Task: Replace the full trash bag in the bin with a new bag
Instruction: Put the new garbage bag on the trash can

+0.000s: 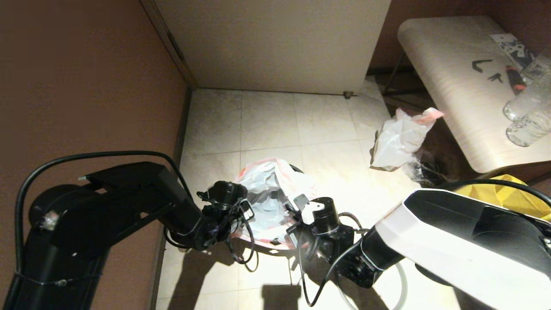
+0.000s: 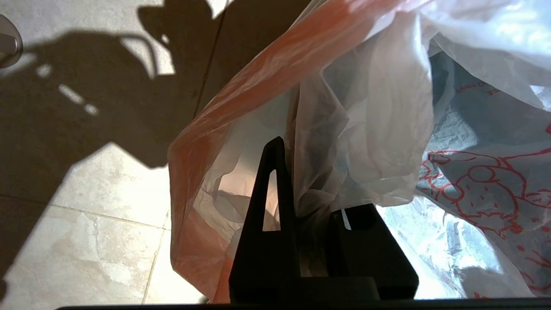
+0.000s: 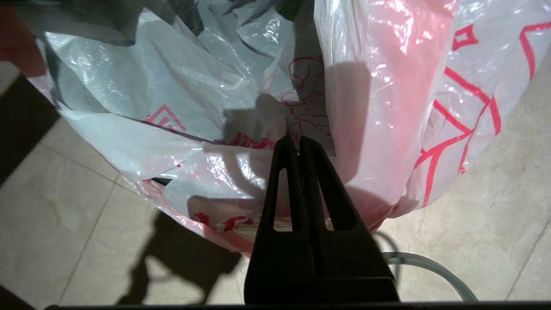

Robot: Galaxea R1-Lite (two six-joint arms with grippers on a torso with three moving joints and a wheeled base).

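Now both arms work at the bin (image 1: 297, 168), which stands on the tiled floor in front of the robot and is almost hidden under plastic; only a dark piece of its rim shows at the far side. The new bag (image 1: 269, 196), translucent with the red cartoon drawing, is spread over the bin, with its pink-red edge hanging outside.

The left gripper (image 2: 310, 193) is at the left side of the bin. One finger (image 2: 269, 202) stands outside the bag wall, the other is shorter in view and lies inside, and a fold of film runs between them. It seems closed on the bag edge, but the fold hides the tips, so I cannot tell for sure. The right gripper (image 3: 297, 146) is at the near right side of the bin. Its fingers are pressed together, with the film pinched at the tips, so it holds the bag wall there.

I judge that the two hold opposite sides so that the mouth stays wide and can be pulled down over the rim. The film is thin and slippery, so it may slide out or tear if pulled hard.

The full bag (image 1: 402, 137), whitish with a pink top, lies on the floor well to the right of the bin, beside the table (image 1: 452, 99), so it is already out.
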